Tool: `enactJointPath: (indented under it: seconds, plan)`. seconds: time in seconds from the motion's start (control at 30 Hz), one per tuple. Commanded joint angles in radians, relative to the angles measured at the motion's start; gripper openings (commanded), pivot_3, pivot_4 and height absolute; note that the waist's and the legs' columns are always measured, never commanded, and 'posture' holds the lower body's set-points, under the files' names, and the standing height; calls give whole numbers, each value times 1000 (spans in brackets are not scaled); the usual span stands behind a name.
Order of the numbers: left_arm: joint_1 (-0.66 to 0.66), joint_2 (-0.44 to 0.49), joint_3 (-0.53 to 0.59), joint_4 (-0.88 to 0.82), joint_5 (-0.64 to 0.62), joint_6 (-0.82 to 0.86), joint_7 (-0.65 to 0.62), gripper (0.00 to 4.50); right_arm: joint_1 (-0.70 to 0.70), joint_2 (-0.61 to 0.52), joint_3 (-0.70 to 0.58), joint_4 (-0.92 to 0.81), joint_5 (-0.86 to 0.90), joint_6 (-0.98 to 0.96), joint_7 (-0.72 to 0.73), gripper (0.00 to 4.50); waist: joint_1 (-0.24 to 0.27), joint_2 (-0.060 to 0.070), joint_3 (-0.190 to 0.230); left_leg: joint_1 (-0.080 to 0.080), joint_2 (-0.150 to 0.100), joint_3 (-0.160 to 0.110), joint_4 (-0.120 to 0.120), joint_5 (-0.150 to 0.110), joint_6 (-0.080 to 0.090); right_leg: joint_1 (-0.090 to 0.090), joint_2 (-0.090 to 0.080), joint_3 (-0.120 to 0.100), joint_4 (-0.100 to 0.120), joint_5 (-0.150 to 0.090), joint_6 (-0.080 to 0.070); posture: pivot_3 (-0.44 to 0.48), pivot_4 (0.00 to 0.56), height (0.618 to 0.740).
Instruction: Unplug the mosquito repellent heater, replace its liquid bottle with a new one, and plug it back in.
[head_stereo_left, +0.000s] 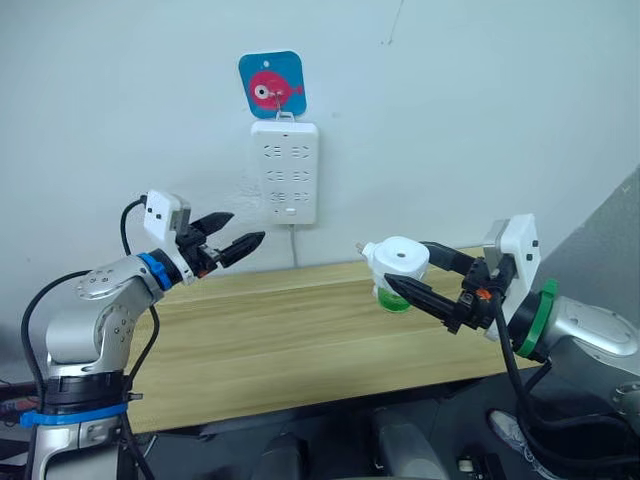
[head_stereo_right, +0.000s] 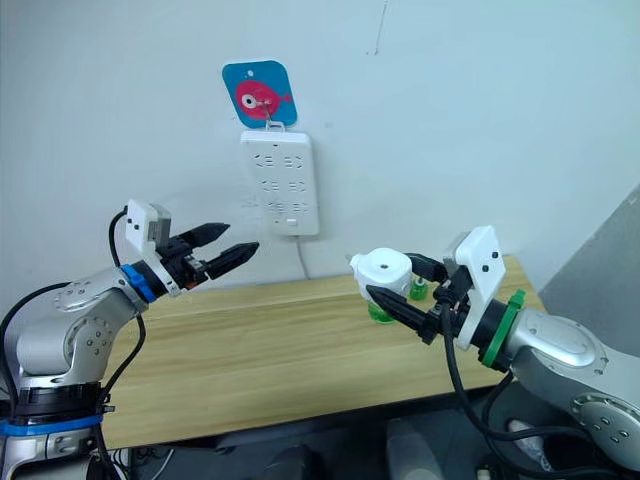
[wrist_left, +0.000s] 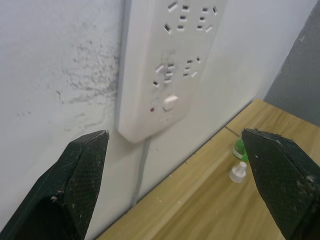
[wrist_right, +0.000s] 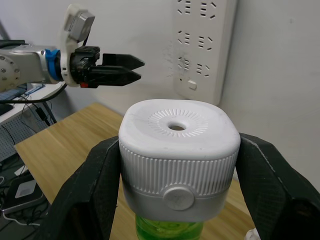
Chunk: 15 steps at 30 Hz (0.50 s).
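The right gripper (head_stereo_left: 408, 275) clamps the mosquito repellent heater (wrist_right: 177, 155) above the table (head_stereo_left: 300, 340), its prongs visible. The left gripper (head_stereo_left: 240, 232) hangs spread apart near the power strip (head_stereo_left: 284, 172)

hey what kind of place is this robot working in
Probably an indoor test bench or lab corner, not a lived-in home: a bare wooden table against a plain white wall, a power strip hung from a fish-shaped hook, and the right gripper holding the mosquito repellent heater.
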Motion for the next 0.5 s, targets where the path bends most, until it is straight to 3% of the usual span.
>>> enactJointPath:
  seconds: [0.03, 0.5]
  plan:
    - [-71, 8, -15, 47, 23, -54, -27, 4483, -22, 5, 4, -38, -23, -7, 16, 2982, -1, 0, 0, 0, 0, 0, 0, 0, 0, 0, 0, 0, 0, 0, 0, -212, 137, 740]
    - [-315, -32, -142, 394, 158, -226, -151, 4483, -48, 35, 36, -60, -70, 14, 3, 2982, -5, 0, 0, 0, 0, 1, 0, 0, 0, -1, 0, 0, 0, 1, -1, -239, 134, 740]
